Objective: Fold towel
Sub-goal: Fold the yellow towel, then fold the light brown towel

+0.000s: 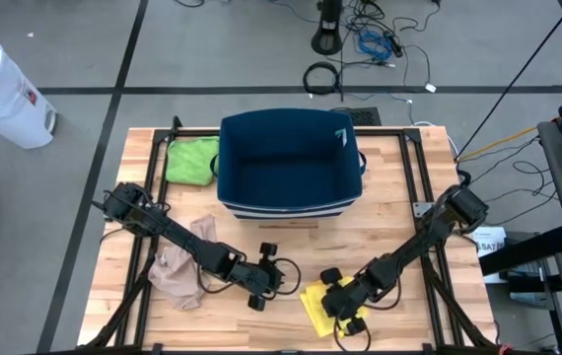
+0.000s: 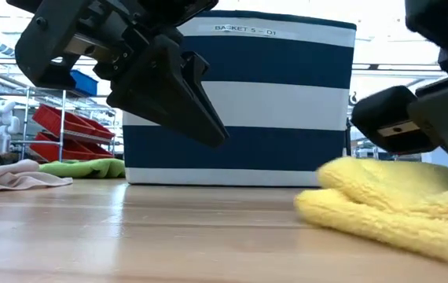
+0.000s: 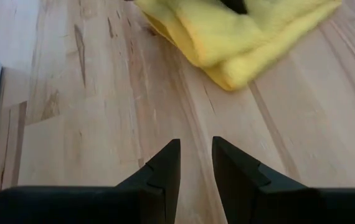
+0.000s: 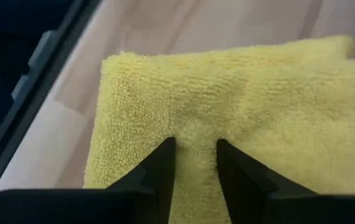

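Two grippers are shown low over the wooden table (image 1: 399,187), near its front edge. Directly beneath the right gripper (image 4: 194,163) lies the yellow towel (image 4: 240,118), already doubled into a thick pad; the fingers are seen narrowly parted with terry pile between their tips, but whether cloth is pinched or merely pressed cannot be told. Just beside it, on the towel-free side, the left gripper (image 3: 195,163) is held over bare wood with a small gap between its fingers and nothing grasped; the towel's nearest corner lies ahead of its fingertips.

A risk is judged here: if a layer is caught between the right fingers when the arm is lifted, the top fold would be dragged open and the stack skewed. The towel's long axis is judged to run obliquely across the table front, from near the left gripper toward the front edge, the folded edge facing the left gripper.

Farther off stands the blue-and-white basket (image 1: 289,163). Beyond the left arm a beige cloth (image 1: 180,264) is left unfolded and a green cloth (image 1: 191,159) lies folded.
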{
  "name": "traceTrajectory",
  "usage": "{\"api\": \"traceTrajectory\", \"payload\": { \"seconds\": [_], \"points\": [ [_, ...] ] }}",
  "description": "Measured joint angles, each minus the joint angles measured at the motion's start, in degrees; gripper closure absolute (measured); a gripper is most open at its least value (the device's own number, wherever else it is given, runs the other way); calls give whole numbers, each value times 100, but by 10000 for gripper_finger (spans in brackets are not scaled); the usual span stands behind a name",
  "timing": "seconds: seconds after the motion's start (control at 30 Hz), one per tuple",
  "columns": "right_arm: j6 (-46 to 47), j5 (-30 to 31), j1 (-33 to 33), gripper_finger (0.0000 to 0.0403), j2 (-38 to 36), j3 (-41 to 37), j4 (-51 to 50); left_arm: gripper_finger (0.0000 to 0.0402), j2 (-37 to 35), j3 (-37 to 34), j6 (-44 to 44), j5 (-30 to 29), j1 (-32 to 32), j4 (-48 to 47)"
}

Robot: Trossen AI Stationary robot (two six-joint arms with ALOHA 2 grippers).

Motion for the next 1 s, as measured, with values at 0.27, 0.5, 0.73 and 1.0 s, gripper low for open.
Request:
{"api": "traceTrajectory", "payload": {
  "seconds": [0.27,0.5,0.73,1.0],
  "points": [
    [1043,-193,-8,329,-873,-32,-3423,303,0,0,9,0,22,0],
    [1801,152,52,330,-1760,-48,-4661,303,0,0,14,0,66,2],
    [1584,623,141,330,-1942,-31,-3649,303,2,0,43,0,66,2],
    [721,636,141,330,-1656,-29,-2083,303,2,2,4,0,41,-5]
  ]
}}
